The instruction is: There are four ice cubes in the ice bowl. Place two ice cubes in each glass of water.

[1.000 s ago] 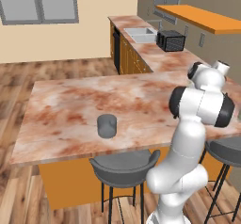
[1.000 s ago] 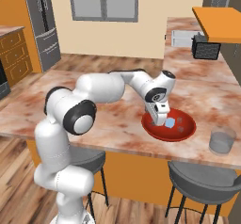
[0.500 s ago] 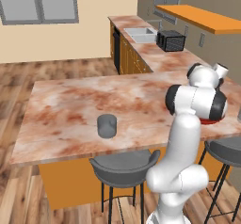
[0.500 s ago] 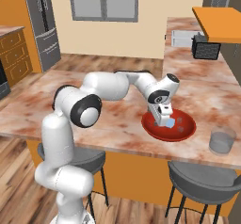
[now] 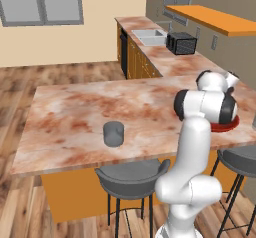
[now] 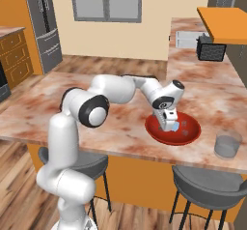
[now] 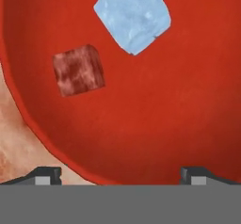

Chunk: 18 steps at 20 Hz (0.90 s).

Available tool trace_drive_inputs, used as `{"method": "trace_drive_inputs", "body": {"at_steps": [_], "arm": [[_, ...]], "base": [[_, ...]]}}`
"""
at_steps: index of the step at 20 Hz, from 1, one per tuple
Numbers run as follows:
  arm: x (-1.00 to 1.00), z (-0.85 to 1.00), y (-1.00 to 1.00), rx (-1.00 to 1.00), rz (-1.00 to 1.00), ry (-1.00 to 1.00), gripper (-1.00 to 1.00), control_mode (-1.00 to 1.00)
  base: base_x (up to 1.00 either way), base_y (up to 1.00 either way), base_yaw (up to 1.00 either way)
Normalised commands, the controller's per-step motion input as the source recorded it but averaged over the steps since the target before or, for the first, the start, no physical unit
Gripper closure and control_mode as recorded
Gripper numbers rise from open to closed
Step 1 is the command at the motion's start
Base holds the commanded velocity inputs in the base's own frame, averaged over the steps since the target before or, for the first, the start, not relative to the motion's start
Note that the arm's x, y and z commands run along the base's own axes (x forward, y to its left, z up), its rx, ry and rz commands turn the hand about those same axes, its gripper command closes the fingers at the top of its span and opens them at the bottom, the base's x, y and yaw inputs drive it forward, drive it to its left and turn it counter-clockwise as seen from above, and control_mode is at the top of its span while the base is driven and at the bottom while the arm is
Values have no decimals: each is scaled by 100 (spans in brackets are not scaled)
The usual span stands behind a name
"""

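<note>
Right base view: gripper (image 6: pixel 170 125) lower than before, open over ice bowl (image 6: pixel 190 136)

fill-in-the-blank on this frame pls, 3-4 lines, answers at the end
1. The pincer hangs over the ____ bowl.
2. The pincer's jaws are ____.
3. In the hand view, a pale ____ ice cube lies in the bowl.
4. In the left base view, a glass stands on the counter above a ____.

Answers: red; open; blue; stool
</note>
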Motion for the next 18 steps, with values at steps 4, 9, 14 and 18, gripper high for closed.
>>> {"method": "trace_drive_inputs", "body": {"at_steps": [4, 9, 14, 18], "arm": [[20, -17, -11, 0, 0, -1, -100, -100], [22, -18, -7, 0, 0, -2, -100, -100], [19, -12, -10, 0, 0, -2, -100, -100], [14, -10, -20, 0, 0, -2, -100, -100]], "base": [[0, 0, 0], [0, 0, 0], [0, 0, 0], [0, 0, 0]]}}
